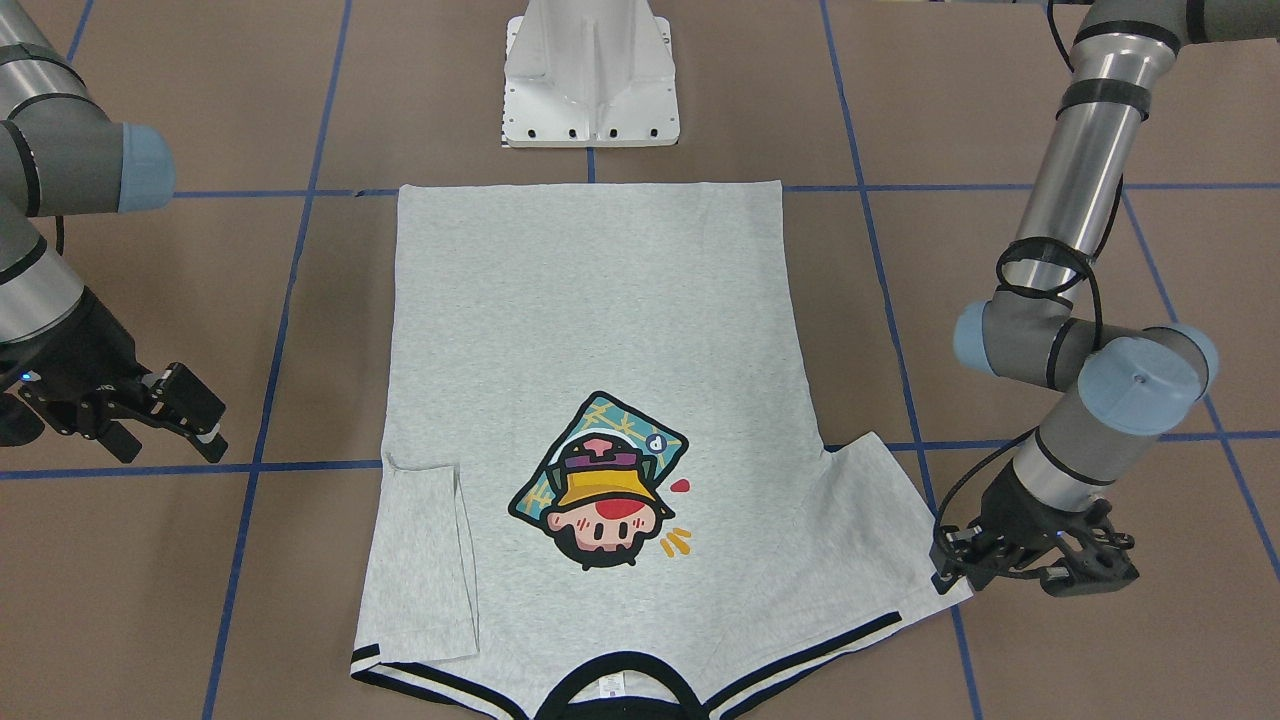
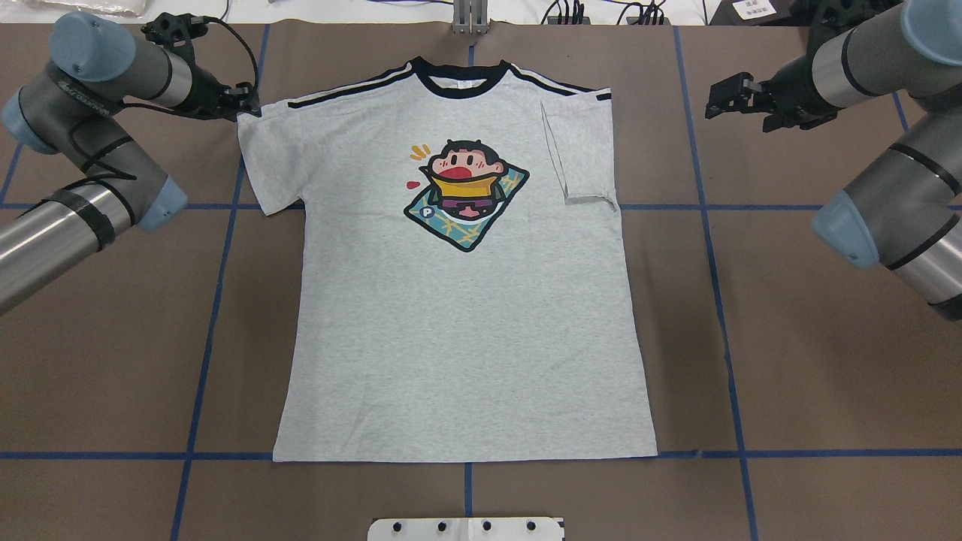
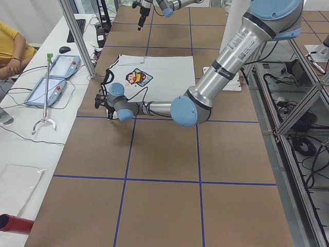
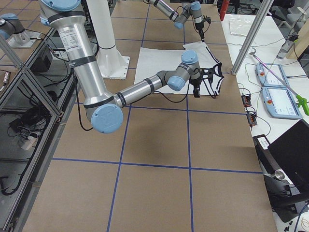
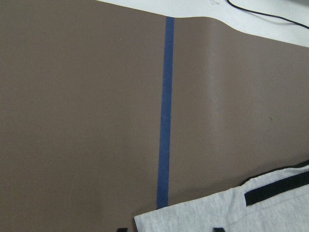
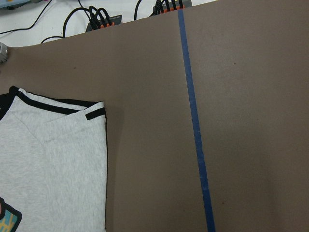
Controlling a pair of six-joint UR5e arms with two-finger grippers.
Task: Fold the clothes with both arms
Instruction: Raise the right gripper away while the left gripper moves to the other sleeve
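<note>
Brown tabletop (image 2: 789,338) w/ blue tape grid (image 2: 714,263) fills the scene. L gripper (image 2: 249,105) sits low at the outer top corner of the T-shirt's (image 2: 466,338) spread sleeve (image 2: 267,165). Wrist cam shows its fingertips (image 5: 216,229) well apart w/ that corner lying btwn them, so jaws are half open and not clamped. Shirt lies flat, print up, just R of that gripper, w/ black collar (image 2: 460,79) on the far side and hem toward the white pedestal (image 2: 466,528). Cartoon print (image 2: 466,191) is on the chest. Other sleeve (image 2: 575,158) is folded in onto the body. R gripper (image 2: 718,98) hovers over bare table, well R of that folded shoulder, jaws apart, holding nothing.
</note>
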